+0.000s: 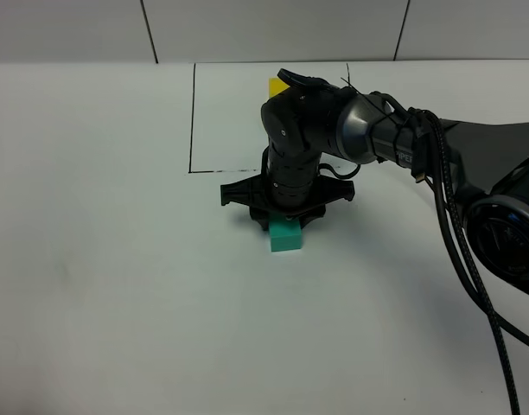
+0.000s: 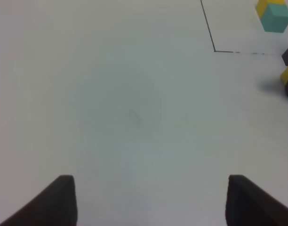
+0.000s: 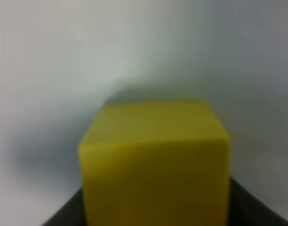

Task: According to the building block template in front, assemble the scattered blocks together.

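We've got the right claw [image 1: 285, 218] reaching straight down, clamped on the yellow block [image 3: 156, 165], right over the teal block [image 1: 286, 235] on the tabletop [image 1: 117, 259]. Left claw [image 2: 151, 200] hangs spread apart. Template [image 2: 272, 14] sits behind.

Light falls evenly and soft from above across my white table [image 1: 92, 259], bright without glare, and in the high view only a faint shadow pools under my right gripper [image 1: 284, 216] by the teal cube [image 1: 286, 235]. My right wrist picture is heavily blurred: the yellow cube [image 3: 156, 165] fills it, out of focus, with a grey shadow smeared on the surface behind it and a dim falloff towards the frame edges. My left wrist picture is softer than the high one, slightly hazy, my fingertips [image 2: 61, 200] dark and unsharp, and the black outline [image 2: 209, 28] near the table's far edge stays fairly crisp.
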Robot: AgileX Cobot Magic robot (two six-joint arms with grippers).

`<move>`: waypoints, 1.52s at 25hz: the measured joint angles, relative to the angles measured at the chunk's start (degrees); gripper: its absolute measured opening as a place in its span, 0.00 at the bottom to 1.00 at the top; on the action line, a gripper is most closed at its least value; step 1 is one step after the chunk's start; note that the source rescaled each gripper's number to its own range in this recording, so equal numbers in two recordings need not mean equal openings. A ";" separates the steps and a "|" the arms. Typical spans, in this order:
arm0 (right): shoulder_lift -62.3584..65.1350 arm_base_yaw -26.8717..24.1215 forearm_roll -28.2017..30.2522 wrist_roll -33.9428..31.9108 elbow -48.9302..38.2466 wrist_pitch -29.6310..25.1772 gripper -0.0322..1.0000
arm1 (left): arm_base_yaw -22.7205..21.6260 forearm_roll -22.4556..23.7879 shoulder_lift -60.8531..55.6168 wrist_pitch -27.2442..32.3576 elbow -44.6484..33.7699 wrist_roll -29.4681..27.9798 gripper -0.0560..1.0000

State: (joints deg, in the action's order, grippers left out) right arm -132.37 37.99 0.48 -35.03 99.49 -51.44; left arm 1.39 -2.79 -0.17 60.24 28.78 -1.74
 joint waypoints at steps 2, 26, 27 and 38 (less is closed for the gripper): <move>0.01 -0.06 0.00 0.61 0.00 1.08 0.23 | 0.00 0.00 0.00 0.00 0.00 0.00 0.45; 10.39 -23.69 -4.71 25.47 0.00 -1.16 0.99 | 0.00 0.00 0.00 0.00 0.00 0.05 0.45; 10.69 -24.91 -4.71 27.23 0.00 -2.20 0.99 | 0.00 0.00 0.00 0.00 0.00 0.05 0.45; 21.91 -32.91 -2.84 32.90 -10.65 -2.87 1.00 | 0.00 0.00 0.00 0.00 0.00 0.05 0.45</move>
State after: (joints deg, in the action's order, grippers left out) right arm -110.46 5.08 -2.36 -2.12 88.84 -54.31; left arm 1.39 -2.79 -0.17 60.24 28.78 -1.69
